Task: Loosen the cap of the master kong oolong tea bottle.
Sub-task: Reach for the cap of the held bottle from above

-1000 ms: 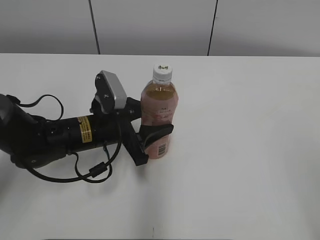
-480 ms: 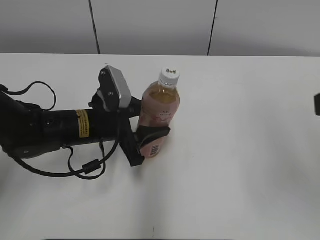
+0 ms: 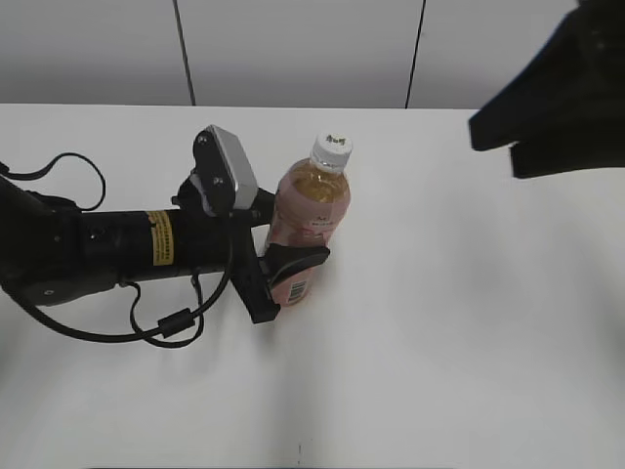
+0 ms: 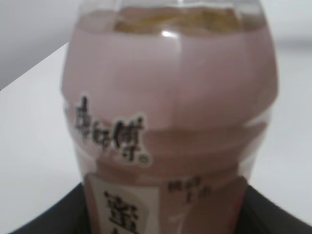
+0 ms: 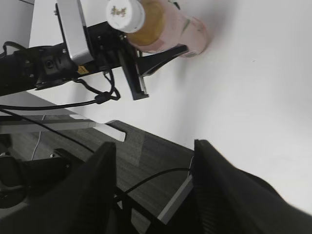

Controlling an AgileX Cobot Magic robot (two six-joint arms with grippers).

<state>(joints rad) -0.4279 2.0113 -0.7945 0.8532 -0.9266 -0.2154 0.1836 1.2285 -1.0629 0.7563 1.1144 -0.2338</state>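
Observation:
The master kong oolong tea bottle, amber tea under a pink label, stands on the white table leaning slightly right, its white cap on top. My left gripper is shut on the bottle's lower body from the left. In the left wrist view the bottle fills the frame, with a dark finger at each bottom corner. My right gripper hangs high at the upper right, open and empty, well away from the cap. From the right wrist view, cap and bottle lie far beyond its spread fingers.
The white table stretches to the right and front of the bottle. The left arm with its cables lies across the table's left side. A grey panelled wall runs behind. The right wrist view shows the table's edge over dark flooring.
The right gripper has come into the exterior view at the upper right. The left arm shifted slightly and the held bottle tipped a little to the right.

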